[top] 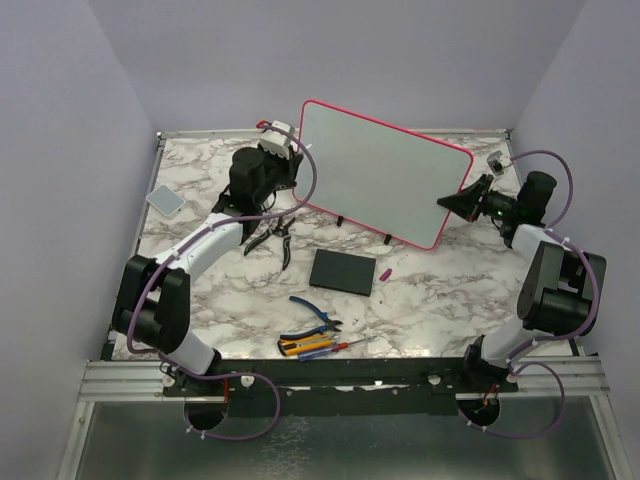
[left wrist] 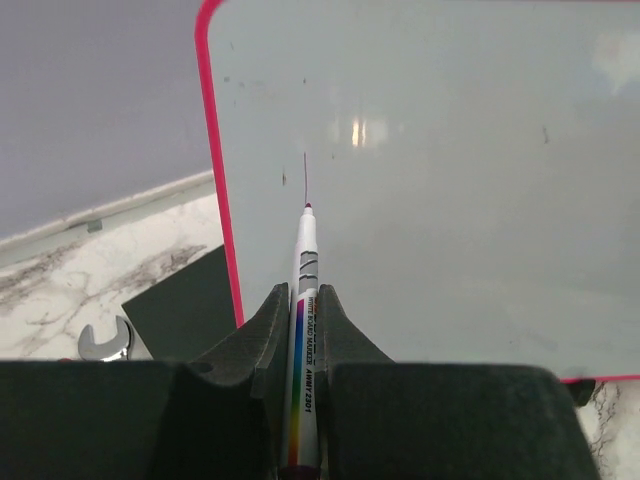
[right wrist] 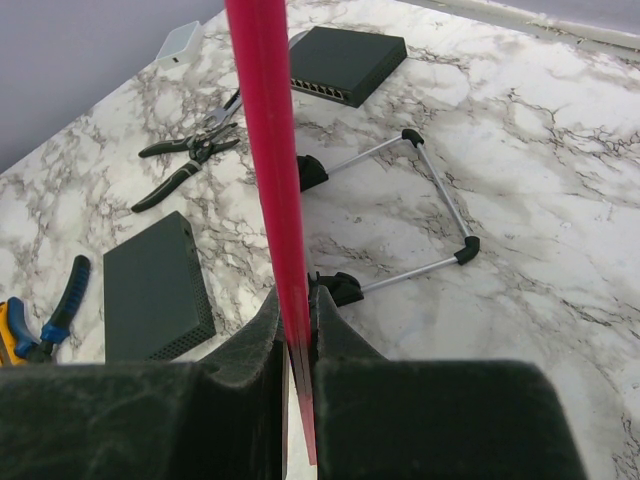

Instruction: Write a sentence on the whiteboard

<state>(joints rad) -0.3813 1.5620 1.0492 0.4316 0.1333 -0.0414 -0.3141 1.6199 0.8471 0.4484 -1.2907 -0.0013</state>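
Observation:
The whiteboard, pale grey with a pink-red frame, stands tilted on its wire stand at the back centre. My left gripper is at the board's left end, shut on a white marker with a rainbow stripe. The marker's red tip touches the board face. The sentence shows only as a short thin red vertical stroke just above the tip. My right gripper is shut on the board's right edge, with the red frame pinched between its fingers.
In front of the board lie a flat black slab, a small pink cap and black pliers. Blue-handled pliers and screwdrivers sit near the front edge. A grey pad lies far left. The stand's wire legs reach behind the board.

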